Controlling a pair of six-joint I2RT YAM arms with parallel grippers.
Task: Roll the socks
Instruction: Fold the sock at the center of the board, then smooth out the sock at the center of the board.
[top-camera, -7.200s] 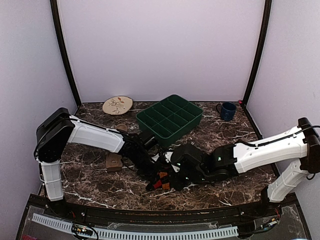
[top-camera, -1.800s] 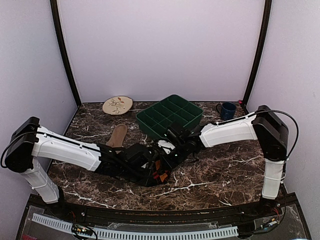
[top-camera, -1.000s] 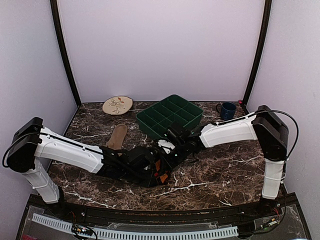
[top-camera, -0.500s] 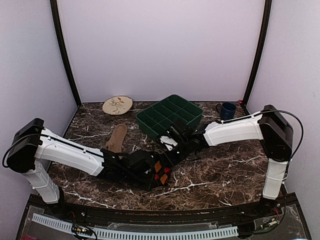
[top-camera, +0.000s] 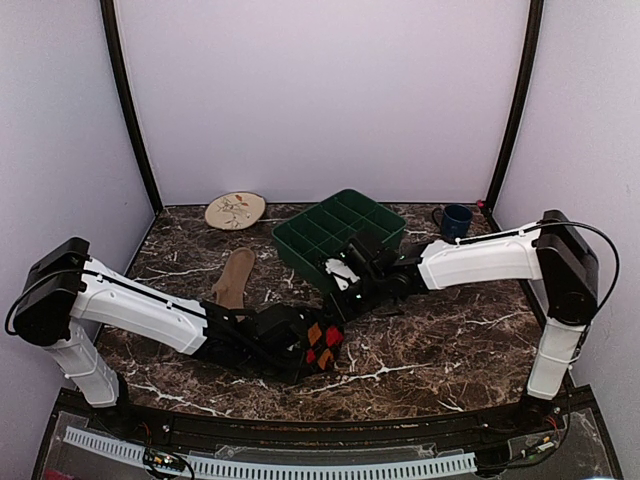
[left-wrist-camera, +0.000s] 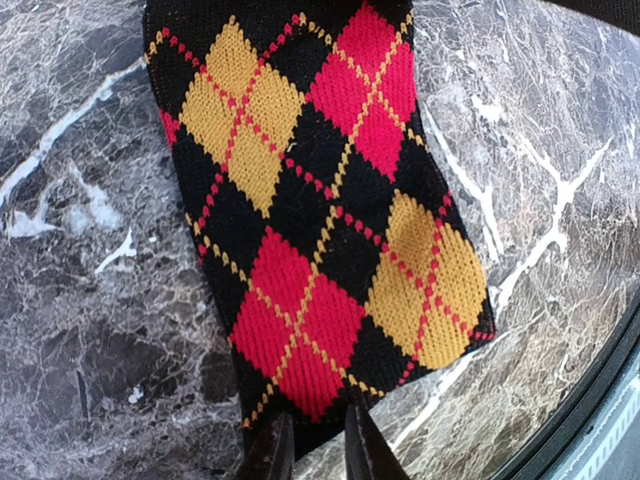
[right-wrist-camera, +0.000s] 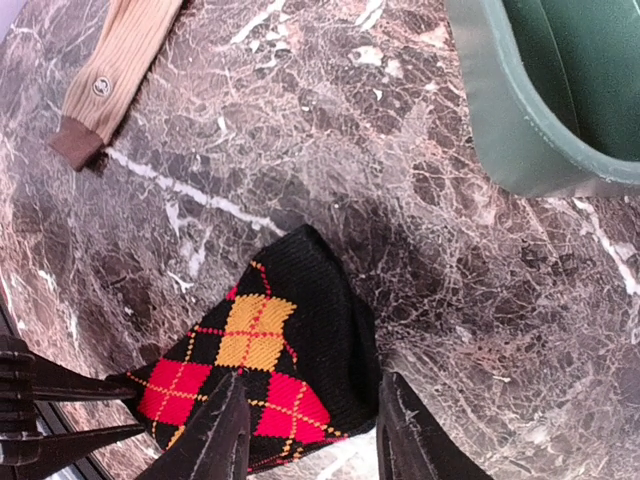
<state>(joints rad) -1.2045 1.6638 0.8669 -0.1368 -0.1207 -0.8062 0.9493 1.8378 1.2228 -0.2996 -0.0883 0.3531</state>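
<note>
The black argyle sock (left-wrist-camera: 330, 230) lies folded on the marble near the front middle (top-camera: 321, 345). My left gripper (left-wrist-camera: 315, 415) is part open at its near black edge, which isn't pinched between the two fingertips. My right gripper (right-wrist-camera: 313, 380) hovers open over the sock's other end (right-wrist-camera: 290, 330), one finger (right-wrist-camera: 215, 430) to each side and apart from the fabric. In the top view the right gripper (top-camera: 336, 300) is just behind the sock and the left gripper (top-camera: 303, 345) at its left. The tan sock (top-camera: 235, 275) lies flat, further back on the left (right-wrist-camera: 120, 60).
A green compartment tray (top-camera: 340, 235) stands right behind the right gripper, its rim close by (right-wrist-camera: 500, 130). A round leaf plate (top-camera: 236, 210) sits at the back left and a blue mug (top-camera: 455, 222) at the back right. The table's front edge runs close to the sock.
My right gripper has opened, letting go of the argyle sock, and drawn back toward the tray. The left gripper stays part open and has shifted slightly left.
</note>
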